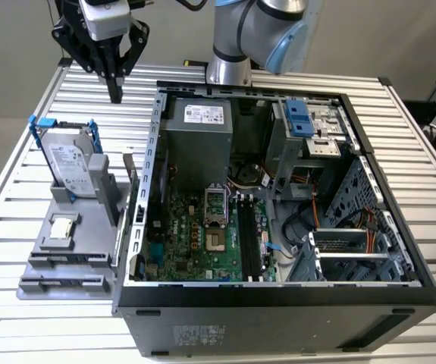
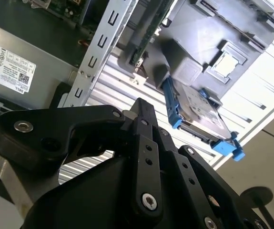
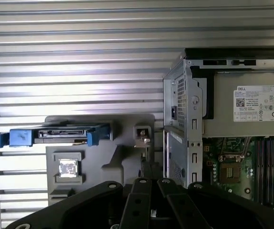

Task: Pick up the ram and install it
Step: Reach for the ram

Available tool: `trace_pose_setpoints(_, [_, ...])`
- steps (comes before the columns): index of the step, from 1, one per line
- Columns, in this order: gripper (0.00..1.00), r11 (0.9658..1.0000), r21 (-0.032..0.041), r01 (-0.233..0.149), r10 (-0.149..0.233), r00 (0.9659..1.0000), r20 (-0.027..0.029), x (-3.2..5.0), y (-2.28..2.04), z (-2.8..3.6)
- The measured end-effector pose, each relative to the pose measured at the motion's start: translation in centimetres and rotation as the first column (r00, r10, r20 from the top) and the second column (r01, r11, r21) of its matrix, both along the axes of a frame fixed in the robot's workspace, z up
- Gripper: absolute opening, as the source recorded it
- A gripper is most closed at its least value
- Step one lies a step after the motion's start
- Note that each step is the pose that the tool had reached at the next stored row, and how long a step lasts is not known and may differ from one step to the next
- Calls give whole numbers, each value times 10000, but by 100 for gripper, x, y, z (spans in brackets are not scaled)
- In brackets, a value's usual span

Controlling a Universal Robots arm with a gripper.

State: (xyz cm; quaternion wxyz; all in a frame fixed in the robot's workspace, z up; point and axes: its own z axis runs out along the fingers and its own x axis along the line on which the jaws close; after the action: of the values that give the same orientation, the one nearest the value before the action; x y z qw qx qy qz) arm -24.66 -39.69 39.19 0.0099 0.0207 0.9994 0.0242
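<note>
Judging by how things lie, nothing of the task is done. The ram (image 1: 130,180) stands on edge in the grey holder (image 1: 66,282), just beside the wall of the case (image 1: 278,292), and the black slots (image 1: 249,244) on the motherboard look empty. The gripper (image 1: 115,91) hangs high over the table beyond the holder, fingers pressed together and holding nothing, well apart from the ram. Both the pick-up and the install are left. The exterior view gives the gripper's height and the open case. The second wrist view shows the ram's green edge against the case wall. The first wrist view looks down on the holder, with the drive (image 3: 55,135) and chip (image 3: 68,168).
</note>
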Motion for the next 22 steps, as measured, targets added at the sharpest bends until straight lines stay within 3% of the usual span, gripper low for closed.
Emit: trace_pose_setpoints(22, [0,10000,0,-51,51,10000,0,-419,9,-6])
